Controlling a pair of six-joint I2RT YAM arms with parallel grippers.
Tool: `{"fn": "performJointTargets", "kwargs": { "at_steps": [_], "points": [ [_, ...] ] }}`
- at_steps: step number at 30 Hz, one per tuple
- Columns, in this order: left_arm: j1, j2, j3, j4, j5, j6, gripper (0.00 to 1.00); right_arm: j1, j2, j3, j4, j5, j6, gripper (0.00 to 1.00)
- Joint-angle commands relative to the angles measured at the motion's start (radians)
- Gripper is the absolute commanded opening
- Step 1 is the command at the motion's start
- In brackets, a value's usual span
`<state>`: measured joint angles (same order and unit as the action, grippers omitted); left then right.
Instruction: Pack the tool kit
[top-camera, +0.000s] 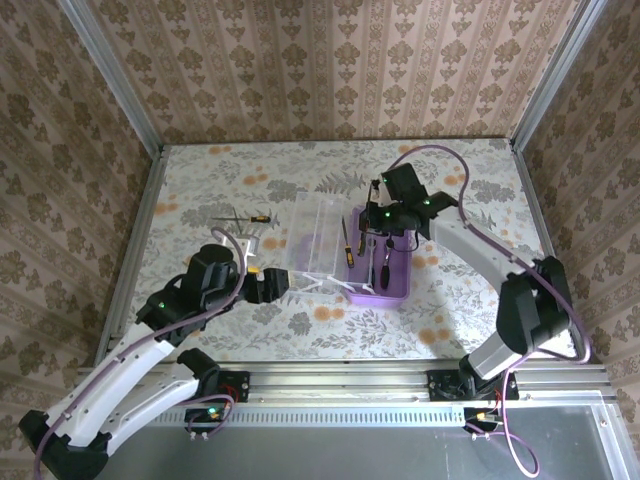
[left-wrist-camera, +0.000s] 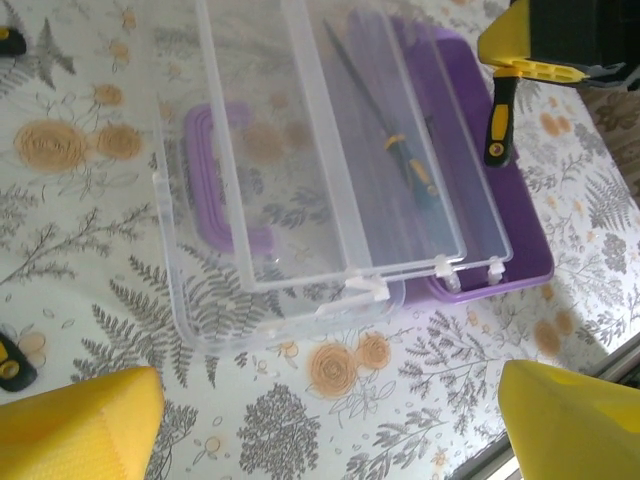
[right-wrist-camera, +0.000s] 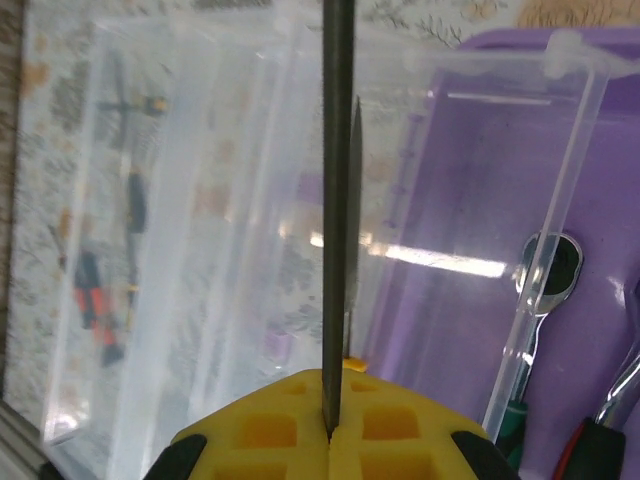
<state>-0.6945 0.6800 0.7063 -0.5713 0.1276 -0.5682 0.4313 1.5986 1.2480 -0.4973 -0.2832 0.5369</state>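
A: Status check, nearest item first. State of the left fingers (left-wrist-camera: 85, 425)?
B: Spread wide, holding nothing. They hover over the table (top-camera: 200, 180), just short of the near corner of the lid (top-camera: 318, 232)

A: Position of the box (top-camera: 398, 288)?
B: Mid-table, between the two arms. The clear lid is swung fully open and lies flat on the left side of the purple box. Several tools (top-camera: 348, 240) already lie inside, so packing is judged partly complete

A: State of the right fingers (right-wrist-camera: 270, 435)?
B: Closed on a screwdriver (right-wrist-camera: 338, 200). Its thin shaft projects past the fingertips, above the far part of the box. This item is judged to be on its way in and not yet set down

A: Items left outside?
B: At least one loose screwdriver (top-camera: 252, 217) lies on the table on the left, beyond the left fingers and beside the lid. A second small item near it is too small to identify

A: Steps left?
B: Deposit the held screwdriver, collect the loose screwdriver, close the lid
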Motion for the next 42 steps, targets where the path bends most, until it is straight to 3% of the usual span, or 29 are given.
{"fn": "performJointTargets", "kwargs": {
  "at_steps": [1, 18, 22, 24, 27, 35, 42],
  "points": [
    [0.007, -0.034, -0.004, -0.035, -0.033, -0.024, 0.87, 0.012, 0.046, 0.021, -0.064, 0.012, -0.076, 0.04],
    [0.039, -0.121, -0.041, -0.062, -0.071, -0.029, 0.86, 0.035, 0.226, 0.092, -0.014, -0.08, -0.035, 0.03],
    [0.042, -0.128, -0.046, -0.065, -0.069, -0.029, 0.86, 0.035, 0.245, 0.112, -0.03, -0.098, -0.033, 0.09],
    [0.044, -0.128, -0.05, -0.062, -0.066, -0.028, 0.86, 0.035, 0.245, 0.116, -0.035, -0.092, -0.031, 0.2],
    [0.047, -0.122, -0.049, -0.061, -0.062, -0.027, 0.86, 0.035, 0.231, 0.113, -0.035, -0.085, -0.022, 0.24],
    [0.053, -0.11, -0.042, -0.05, -0.051, -0.024, 0.87, 0.035, 0.16, 0.116, -0.073, -0.071, -0.008, 0.27],
    [0.056, -0.102, -0.047, -0.034, -0.048, -0.029, 0.87, 0.035, 0.074, 0.108, -0.131, 0.063, -0.025, 0.22]
  ]
}}
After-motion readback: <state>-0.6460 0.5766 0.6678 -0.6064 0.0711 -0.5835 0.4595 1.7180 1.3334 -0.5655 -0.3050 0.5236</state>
